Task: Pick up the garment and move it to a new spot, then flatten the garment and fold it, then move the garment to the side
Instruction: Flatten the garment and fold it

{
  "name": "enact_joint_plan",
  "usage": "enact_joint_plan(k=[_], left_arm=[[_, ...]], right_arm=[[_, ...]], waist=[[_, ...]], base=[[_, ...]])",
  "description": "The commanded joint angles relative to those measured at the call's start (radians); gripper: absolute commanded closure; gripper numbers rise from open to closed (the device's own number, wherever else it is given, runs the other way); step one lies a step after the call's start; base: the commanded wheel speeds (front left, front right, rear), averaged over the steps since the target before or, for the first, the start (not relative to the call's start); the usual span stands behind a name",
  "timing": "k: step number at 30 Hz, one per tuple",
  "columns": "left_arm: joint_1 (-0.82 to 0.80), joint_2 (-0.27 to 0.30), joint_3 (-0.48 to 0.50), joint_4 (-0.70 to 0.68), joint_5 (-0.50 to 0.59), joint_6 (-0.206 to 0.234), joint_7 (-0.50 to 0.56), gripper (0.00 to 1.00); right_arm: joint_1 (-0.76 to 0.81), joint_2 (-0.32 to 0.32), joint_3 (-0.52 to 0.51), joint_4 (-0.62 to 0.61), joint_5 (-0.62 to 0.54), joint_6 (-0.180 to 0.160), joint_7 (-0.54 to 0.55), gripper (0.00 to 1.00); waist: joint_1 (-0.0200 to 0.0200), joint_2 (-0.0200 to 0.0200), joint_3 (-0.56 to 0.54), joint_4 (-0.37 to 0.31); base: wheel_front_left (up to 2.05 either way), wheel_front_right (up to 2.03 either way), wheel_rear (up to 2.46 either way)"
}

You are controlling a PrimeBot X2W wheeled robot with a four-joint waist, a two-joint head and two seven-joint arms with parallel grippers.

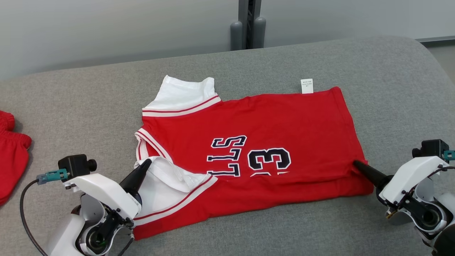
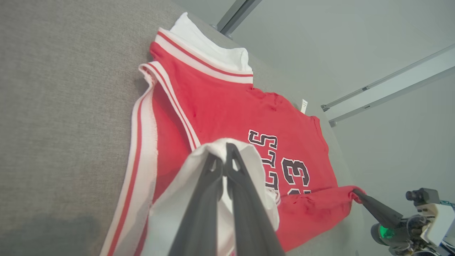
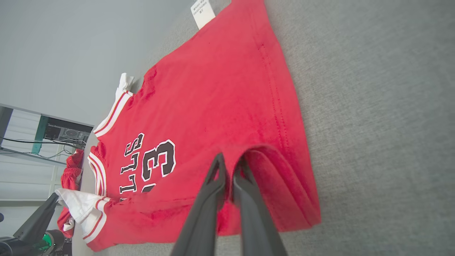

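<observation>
Our left fingers [image 1: 137,177] clamp the jersey [image 1: 270,121] by a sleeve [image 1: 160,186], right fingers [image 1: 369,172] by the hem [image 1: 341,186], near the folded-over edge; release unevenly and we could skew the fold.

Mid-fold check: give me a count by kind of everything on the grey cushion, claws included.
Jerseys: 1, the red jersey, its near edge folded over
Other garments: 1, a red garment bunched at the left edge
Claws: 2, the left claw and the right claw, both shut on the red jersey
Total: 4
</observation>
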Motion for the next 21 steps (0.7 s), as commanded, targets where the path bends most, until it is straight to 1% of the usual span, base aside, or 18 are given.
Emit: enact_joint_plan(k=[1, 2, 4, 5, 7, 11, 12, 14, 15, 16, 18, 21], left_arm=[[-0.017, 0.005, 0.000, 0.005, 0.009, 0.000, -0.006, 0.99], [-0.021, 0.004, -0.002, 0.010, 0.013, 0.003, -0.009, 0.91], [-0.030, 0.003, -0.004, 0.021, 0.025, 0.010, -0.016, 0.63], [-0.032, 0.001, -0.005, 0.026, 0.030, 0.011, -0.020, 0.28], [-0.035, -0.006, -0.009, 0.033, 0.032, 0.015, -0.020, 0.31], [-0.046, -0.004, -0.005, 0.067, 0.046, 0.046, -0.035, 0.24], [-0.048, -0.003, -0.005, 0.077, 0.054, 0.057, -0.042, 0.21], [-0.049, -0.001, -0.003, 0.102, 0.070, 0.079, -0.061, 0.12], [-0.050, -0.001, -0.002, 0.115, 0.079, 0.088, -0.073, 0.02], [-0.053, -0.003, -0.001, 0.126, 0.087, 0.097, -0.084, 0.00], [-0.057, -0.003, -0.008, 0.139, 0.112, 0.107, -0.112, 0.00], [-0.055, -0.006, -0.003, 0.143, 0.144, 0.120, -0.180, 0.00]], right_arm=[[-0.009, 0.001, -0.003, 0.003, -0.008, 0.000, -0.012, 0.00], [-0.012, 0.003, -0.003, 0.006, -0.013, 0.000, -0.021, 0.00], [-0.012, 0.010, -0.005, 0.010, -0.014, 0.000, -0.030, 0.00], [-0.012, 0.010, -0.004, 0.014, -0.019, 0.000, -0.037, 0.00], [-0.018, 0.010, -0.010, 0.026, -0.035, 0.000, -0.071, 0.00], [-0.030, 0.016, -0.021, 0.039, -0.080, 0.000, -0.179, 0.00], [-0.032, 0.015, -0.025, 0.040, -0.092, 0.000, -0.210, 0.00], [-0.036, 0.011, -0.032, 0.035, -0.118, 0.000, -0.280, 0.00], [-0.035, 0.011, -0.034, 0.033, -0.131, 0.000, -0.313, 0.00], [-0.032, 0.009, -0.032, 0.029, -0.146, 0.000, -0.339, 0.00], [-0.023, 0.002, -0.038, 0.021, -0.179, 0.000, -0.384, 0.00], [-0.009, -0.005, -0.070, 0.019, -0.260, 0.000, -0.412, 0.00]], waist=[[0.0000, 0.0000, 0.002, -0.002], [0.0000, 0.0000, 0.004, -0.003], [0.0000, 0.0000, 0.006, -0.005], [0.0000, 0.0000, 0.007, -0.006], [0.0000, 0.0000, 0.009, -0.009], [0.0000, 0.0000, 0.008, -0.014], [0.0000, 0.0000, 0.008, -0.015], [0.0000, 0.0000, 0.006, -0.017], [0.0000, 0.0000, 0.003, -0.018], [0.0000, 0.0000, 0.001, -0.018], [0.0000, 0.0000, -0.008, -0.017], [0.0000, 0.0000, -0.022, -0.019]], base=[[0.00, 0.00, 0.00], [0.00, 0.00, 0.00], [0.00, 0.00, 0.00], [0.00, 0.00, 0.00], [0.00, 0.00, 0.00], [0.00, 0.00, 0.00], [0.00, 0.00, 0.00], [0.00, 0.00, 0.00], [0.00, 0.00, 0.00], [0.00, 0.00, 0.00], [0.00, 0.00, 0.00], [0.00, 0.00, 0.00]])
